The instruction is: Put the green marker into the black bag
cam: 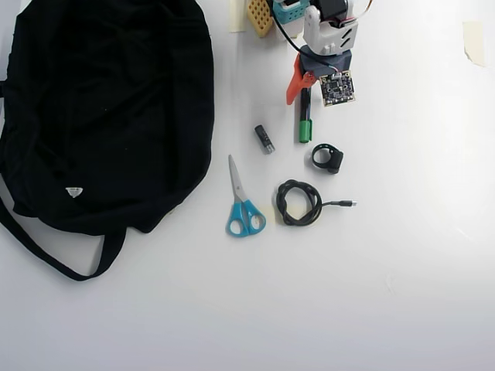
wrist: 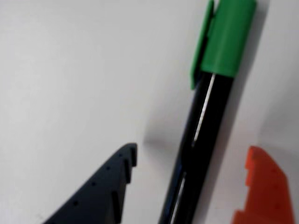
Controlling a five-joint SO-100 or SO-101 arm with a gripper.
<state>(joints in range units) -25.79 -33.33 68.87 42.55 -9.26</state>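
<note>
Between the pincer fingers lies the glossy, slim green marker.

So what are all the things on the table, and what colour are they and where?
black bag: one, black with a small white label, overhead view's left side
scissors: one pair, blue handles, middle, right of the bag
grey cylinder: one, short, dark grey, above the scissors
green marker: one, black barrel with a green cap, lying between the gripper's fingers
black ring-shaped thing: one, right of the marker
cable: one, black, coiled, right of the scissors
tape pieces: two, pale, near the top edge
table: one, white
gripper: one, dark and orange fingers, open around the marker
</note>
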